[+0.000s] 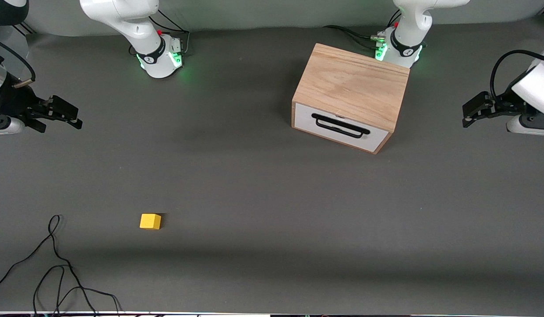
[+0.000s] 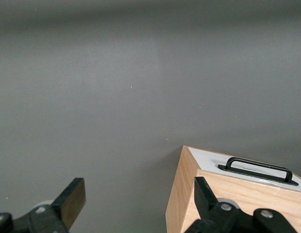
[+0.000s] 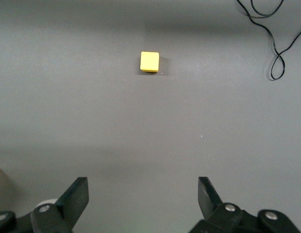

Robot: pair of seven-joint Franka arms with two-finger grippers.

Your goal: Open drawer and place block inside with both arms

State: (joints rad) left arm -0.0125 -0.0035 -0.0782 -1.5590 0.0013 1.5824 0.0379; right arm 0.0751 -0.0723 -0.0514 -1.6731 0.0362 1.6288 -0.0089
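Note:
The oak box [image 1: 353, 83] stands near the left arm's base, and its white-fronted drawer [image 1: 338, 128] with the black wire handle [image 1: 340, 125] is shut. The yellow block [image 1: 150, 221] lies on the grey table toward the right arm's end, much nearer to the front camera than the box. My left gripper [image 1: 466, 115] is open and empty, up in the air beside the box at the left arm's end. The left wrist view shows the left gripper [image 2: 139, 199], the box [image 2: 238, 194] and the handle [image 2: 259, 170]. My right gripper [image 1: 71, 115] is open and empty at the right arm's end. In the right wrist view [image 3: 141, 196] the block [image 3: 150, 61] lies well ahead of it.
A loose black cable [image 1: 56, 264] lies on the table near the front edge at the right arm's end, beside the block; it also shows in the right wrist view [image 3: 276, 48]. The grey table [image 1: 272, 198] spreads wide between box and block.

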